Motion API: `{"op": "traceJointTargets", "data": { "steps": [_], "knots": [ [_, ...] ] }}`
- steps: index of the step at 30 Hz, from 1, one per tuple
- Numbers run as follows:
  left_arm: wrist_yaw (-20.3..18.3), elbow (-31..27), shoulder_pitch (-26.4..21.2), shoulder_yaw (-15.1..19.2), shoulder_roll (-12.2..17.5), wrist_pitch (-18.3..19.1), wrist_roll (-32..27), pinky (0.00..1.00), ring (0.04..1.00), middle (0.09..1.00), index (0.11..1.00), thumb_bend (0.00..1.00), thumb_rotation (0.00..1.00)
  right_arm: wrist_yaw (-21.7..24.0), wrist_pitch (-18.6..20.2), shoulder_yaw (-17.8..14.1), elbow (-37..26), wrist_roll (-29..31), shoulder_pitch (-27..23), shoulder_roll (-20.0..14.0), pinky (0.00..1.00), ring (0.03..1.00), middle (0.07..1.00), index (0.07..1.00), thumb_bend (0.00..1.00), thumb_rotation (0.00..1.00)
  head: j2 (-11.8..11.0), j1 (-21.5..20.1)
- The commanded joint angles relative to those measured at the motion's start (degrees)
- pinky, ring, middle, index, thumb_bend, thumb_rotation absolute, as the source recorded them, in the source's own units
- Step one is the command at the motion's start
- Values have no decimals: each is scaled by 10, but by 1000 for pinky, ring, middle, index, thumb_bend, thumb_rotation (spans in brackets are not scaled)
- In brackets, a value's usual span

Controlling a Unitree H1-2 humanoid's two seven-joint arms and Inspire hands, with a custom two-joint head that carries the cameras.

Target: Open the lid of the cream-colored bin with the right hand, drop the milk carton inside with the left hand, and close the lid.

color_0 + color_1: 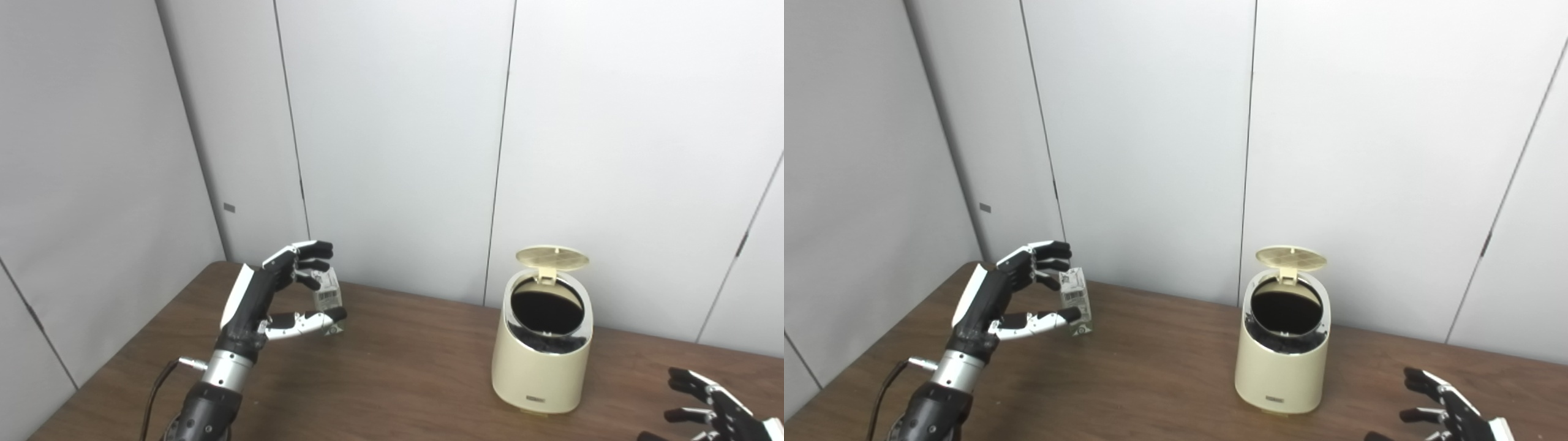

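The cream-colored bin stands on the wooden table, right of centre. Its round lid is flipped up at the back, and the dark inside shows. A small milk carton stands upright on the table at the back left. My left hand is open around the carton, with its fingers by the carton's top and its thumb across the lower front. I cannot tell whether it is touching the carton. My right hand is open, fingers spread, low at the bottom right, well apart from the bin.
Grey wall panels close off the table at the back and on the left. A cable hangs beside my left forearm. Bare tabletop lies between the carton and the bin.
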Motion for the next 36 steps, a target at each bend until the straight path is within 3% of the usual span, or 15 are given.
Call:
{"op": "traceJointTargets", "data": {
  "steps": [1,6,11,16,21,31,36],
  "knots": [
    [17,5,-28,11,22,-8,5,566,704,754,768,794,39,-4,-25,-2,-16,3,-23,-10,285,627,798,780,963,399,-1,0],
    [36,52,-44,20,32,-29,17,639,762,783,795,817,102,-2,-28,-1,-17,3,-23,-15,286,624,795,781,958,406,3,0],
    [46,92,-63,21,37,-35,19,586,697,761,797,826,45,1,-20,0,-21,2,-22,-19,269,608,792,777,973,425,5,0],
    [53,149,-84,15,52,-54,29,722,754,780,808,812,38,3,-22,-1,-19,7,-22,-23,265,600,786,771,987,436,7,-2],
    [56,212,-107,4,67,-80,35,778,800,802,820,831,83,3,-12,-1,-25,3,-21,-25,273,600,787,769,976,419,8,-3],
    [54,299,-132,-4,67,-97,15,766,825,824,822,854,101,5,-1,-6,-35,9,-16,-26,269,566,763,746,993,422,9,-8],
    [51,356,-141,-8,65,-118,3,745,784,775,777,862,126,4,-7,-7,-35,4,-8,-34,260,540,742,740,1000,466,12,-12]
  ]
}}
